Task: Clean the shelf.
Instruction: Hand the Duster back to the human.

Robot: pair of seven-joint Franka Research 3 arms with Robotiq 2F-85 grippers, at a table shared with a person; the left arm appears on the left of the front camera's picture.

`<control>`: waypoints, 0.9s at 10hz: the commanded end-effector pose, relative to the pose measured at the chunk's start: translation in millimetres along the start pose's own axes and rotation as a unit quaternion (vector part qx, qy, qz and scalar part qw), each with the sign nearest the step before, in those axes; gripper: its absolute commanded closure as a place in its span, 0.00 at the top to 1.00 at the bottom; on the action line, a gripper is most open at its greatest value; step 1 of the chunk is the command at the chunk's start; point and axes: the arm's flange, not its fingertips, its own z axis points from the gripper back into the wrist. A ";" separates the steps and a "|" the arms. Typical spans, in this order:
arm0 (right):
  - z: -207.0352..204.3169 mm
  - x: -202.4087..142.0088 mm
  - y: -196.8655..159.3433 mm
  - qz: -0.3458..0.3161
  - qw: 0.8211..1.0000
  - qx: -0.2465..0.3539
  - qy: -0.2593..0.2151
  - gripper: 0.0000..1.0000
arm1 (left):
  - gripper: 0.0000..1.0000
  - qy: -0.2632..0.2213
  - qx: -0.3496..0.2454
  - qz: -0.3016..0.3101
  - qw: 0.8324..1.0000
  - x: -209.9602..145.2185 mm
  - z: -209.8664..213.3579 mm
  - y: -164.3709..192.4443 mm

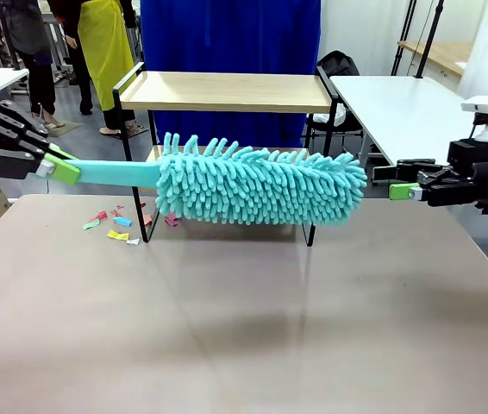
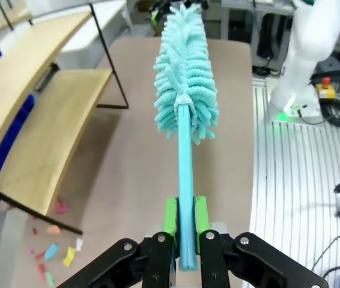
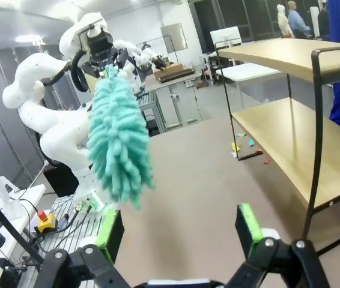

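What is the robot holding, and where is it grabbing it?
The left gripper holds the teal duster by the end of its flat handle. The right gripper holds nothing.

The shelf has pale matt wood boards in thin black metal. The duster is fluffy teal cloth; the desk smooth, matt.

— Where's my left gripper?

— At the left edge, raised, its green-padded fingers clamped tight and pointing toward the middle.

— And my right gripper?

— At the right edge at about the same height, held level, fingers spread wide with nothing between them.
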 end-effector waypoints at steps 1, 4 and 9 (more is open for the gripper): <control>-12.2 -2.2 -0.8 0.006 1.000 -0.005 -0.015 1.00 | 0.14 -0.026 -0.033 -0.015 0.999 -28.7 -16.9 -4.2; -20.4 -12.2 -1.5 0.023 0.999 0.010 -0.030 1.00 | 0.14 0.000 0.000 0.000 1.000 0.0 0.0 0.0; -49.0 -41.1 -0.2 0.044 0.995 0.016 -0.085 1.00 | 0.14 0.000 0.000 0.000 1.000 0.0 0.0 0.0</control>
